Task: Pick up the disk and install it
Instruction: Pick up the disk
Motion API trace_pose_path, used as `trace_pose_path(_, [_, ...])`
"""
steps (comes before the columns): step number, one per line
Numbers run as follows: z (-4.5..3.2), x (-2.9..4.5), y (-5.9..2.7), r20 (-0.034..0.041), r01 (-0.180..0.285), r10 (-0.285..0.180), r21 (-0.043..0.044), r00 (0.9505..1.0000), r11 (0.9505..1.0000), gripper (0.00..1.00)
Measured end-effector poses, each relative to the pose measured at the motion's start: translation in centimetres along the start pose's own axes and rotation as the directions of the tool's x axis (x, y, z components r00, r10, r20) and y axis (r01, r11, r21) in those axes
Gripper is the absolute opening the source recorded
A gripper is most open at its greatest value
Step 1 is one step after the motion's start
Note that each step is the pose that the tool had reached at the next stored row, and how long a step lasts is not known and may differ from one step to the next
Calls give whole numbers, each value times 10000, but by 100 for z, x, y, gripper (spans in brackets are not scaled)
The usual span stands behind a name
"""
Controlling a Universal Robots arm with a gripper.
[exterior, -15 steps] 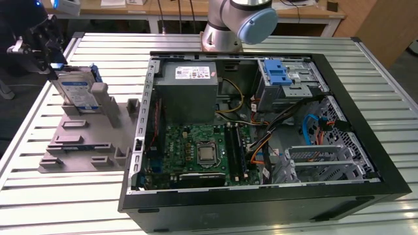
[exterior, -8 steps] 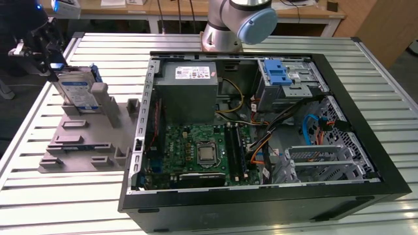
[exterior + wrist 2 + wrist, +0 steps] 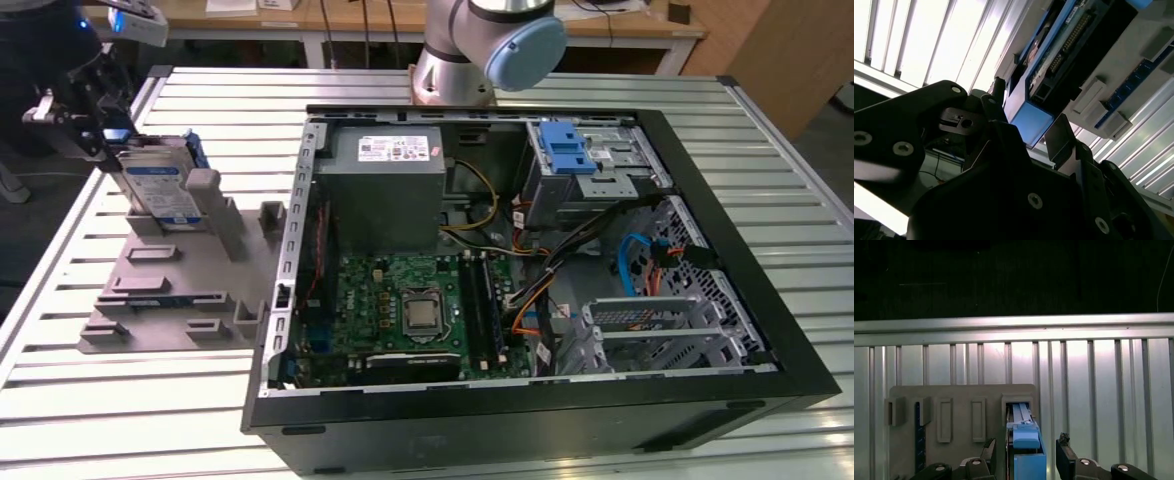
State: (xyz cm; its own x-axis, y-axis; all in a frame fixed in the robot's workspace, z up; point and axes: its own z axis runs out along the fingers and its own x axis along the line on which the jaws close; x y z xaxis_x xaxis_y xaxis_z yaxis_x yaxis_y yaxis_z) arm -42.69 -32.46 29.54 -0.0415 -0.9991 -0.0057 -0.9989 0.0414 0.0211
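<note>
The disk (image 3: 158, 190), silver-grey with blue carrier rails, stands on edge in a slot of the grey fixture (image 3: 174, 300) at the exterior view's left. My gripper (image 3: 114, 145) is at the disk's upper end. In the first wrist view the disk's blue rail (image 3: 1025, 432) lies between the two dark fingers (image 3: 1066, 450), and my gripper (image 3: 1026, 449) is open, with small gaps on both sides. The second wrist view shows the disk's blue end (image 3: 1029, 122) between the fingertips of the gripper (image 3: 1029, 116).
An open computer case (image 3: 747, 300) lies on the slatted metal table (image 3: 80, 400). It holds a grey power-supply box (image 3: 387, 190), a motherboard (image 3: 414, 310) and a blue-latched drive cage (image 3: 581, 155). The arm's base (image 3: 467, 50) stands behind the case. The fixture has other slots (image 3: 945, 420).
</note>
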Motion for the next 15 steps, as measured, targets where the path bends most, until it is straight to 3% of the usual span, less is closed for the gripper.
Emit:
trace_pose_path(10, [68, 0, 3, -2, 4, -4, 2, 10000, 10000, 57])
trace_pose_path(12, [69, 1, 3, 0, 5, -5, 25, 10000, 10000, 45])
trace_pose_path(14, [69, 1, 3, -1, 5, -5, 33, 10000, 10000, 45])
trace_pose_path(15, [69, 0, 3, -1, 5, -5, 33, 10000, 10000, 37])
